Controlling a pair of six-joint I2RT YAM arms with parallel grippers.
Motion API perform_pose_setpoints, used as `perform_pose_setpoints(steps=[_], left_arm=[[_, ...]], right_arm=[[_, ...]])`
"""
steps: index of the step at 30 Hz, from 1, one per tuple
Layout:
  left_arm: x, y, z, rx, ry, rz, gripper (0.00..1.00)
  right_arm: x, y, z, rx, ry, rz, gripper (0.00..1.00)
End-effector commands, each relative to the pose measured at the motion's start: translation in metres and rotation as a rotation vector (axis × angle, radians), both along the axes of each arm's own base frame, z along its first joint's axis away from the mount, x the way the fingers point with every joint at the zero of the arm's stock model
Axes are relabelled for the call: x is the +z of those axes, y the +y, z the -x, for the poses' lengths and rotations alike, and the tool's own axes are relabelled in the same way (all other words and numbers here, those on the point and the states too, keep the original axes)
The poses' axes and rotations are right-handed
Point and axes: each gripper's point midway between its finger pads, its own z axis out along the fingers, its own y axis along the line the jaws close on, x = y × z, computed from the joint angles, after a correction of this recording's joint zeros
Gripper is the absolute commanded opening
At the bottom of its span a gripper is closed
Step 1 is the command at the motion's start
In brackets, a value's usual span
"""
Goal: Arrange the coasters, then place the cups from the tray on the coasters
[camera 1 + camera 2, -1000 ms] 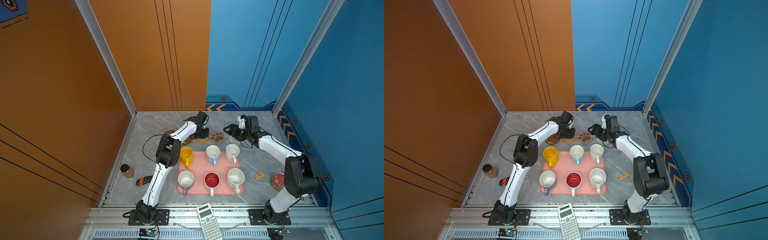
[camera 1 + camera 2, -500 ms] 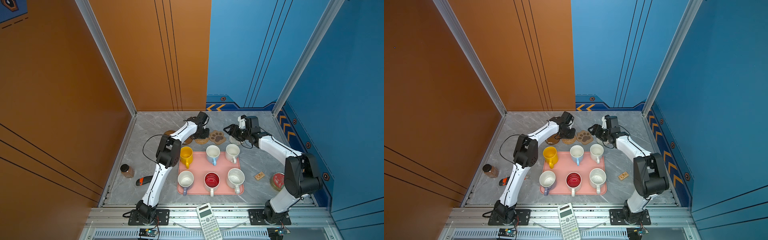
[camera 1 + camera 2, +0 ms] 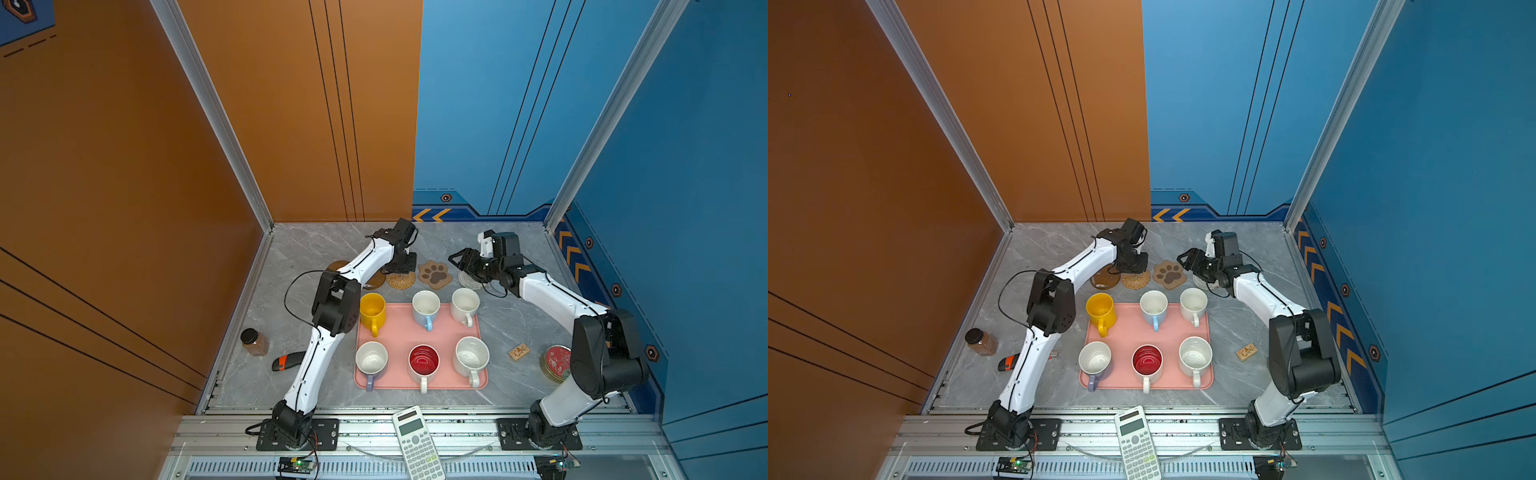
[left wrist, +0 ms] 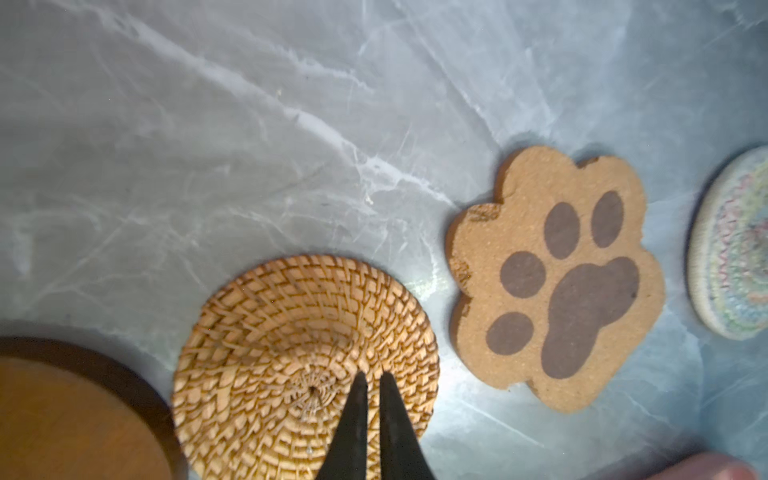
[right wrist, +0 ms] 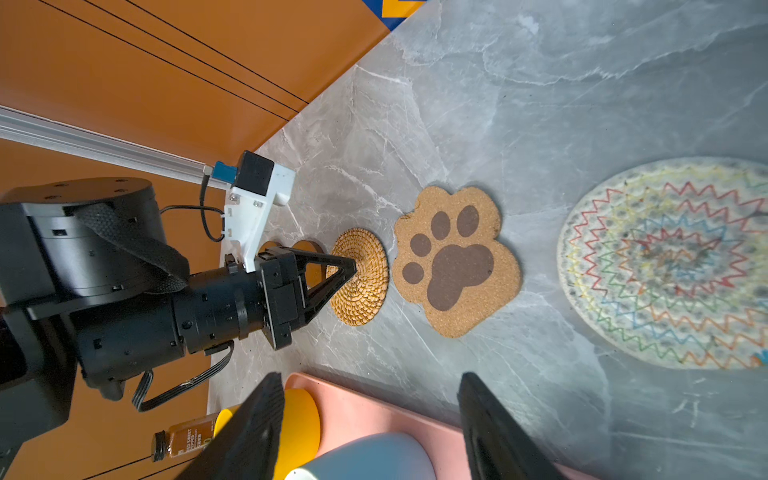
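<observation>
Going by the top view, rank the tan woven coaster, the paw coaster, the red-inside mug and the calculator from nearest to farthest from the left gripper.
1. tan woven coaster: directly under the left gripper, back row.
2. paw coaster: next to the right in that row.
3. red-inside mug: front middle of the tray.
4. calculator: at the very front, beyond the tray.

Grey marble floor (image 3: pixel 316 249), orange wall (image 3: pixel 291 104), blue wall (image 3: pixel 478 104)
</observation>
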Motion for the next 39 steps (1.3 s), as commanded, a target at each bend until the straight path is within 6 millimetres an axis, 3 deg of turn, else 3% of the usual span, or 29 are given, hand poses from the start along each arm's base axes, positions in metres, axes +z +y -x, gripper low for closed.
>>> perform_pose_setpoints(steps=[1,5,8,11,15,18,27,33,39], left_arm=[[0.009,0.005,-0.008,0.002,-0.022,-0.011,0.11],[0.038,-0.001,-0.014,0.003,-0.066,0.043,0.11],[0.075,-0.005,-0.019,-0.01,-0.118,0.109,0.1],[0.113,-0.001,-0.021,-0.012,-0.173,0.156,0.09],[0.151,0.01,-0.013,-0.01,-0.228,0.166,0.09],[0.17,0.014,-0.001,-0.023,-0.257,0.159,0.08],[0.2,0.03,0.036,-0.016,-0.339,0.164,0.08],[0.203,0.052,0.059,0.028,-0.383,0.109,0.08],[0.201,0.061,0.081,0.045,-0.401,0.112,0.08]], right_arm=[[0.008,-0.005,0.006,-0.002,-0.009,-0.013,0.65],[0.002,-0.03,0.006,-0.06,0.024,0.014,0.65],[-0.003,-0.068,0.005,-0.135,0.06,0.078,0.59],[-0.006,-0.1,0.003,-0.184,0.092,0.131,0.42],[-0.02,-0.139,-0.002,-0.227,0.169,0.205,0.11],[-0.038,-0.158,-0.009,-0.234,0.236,0.239,0.0],[-0.089,-0.183,-0.034,-0.218,0.37,0.3,0.0],[-0.108,-0.196,-0.031,-0.228,0.42,0.344,0.0],[-0.125,-0.202,-0.025,-0.225,0.469,0.347,0.0]])
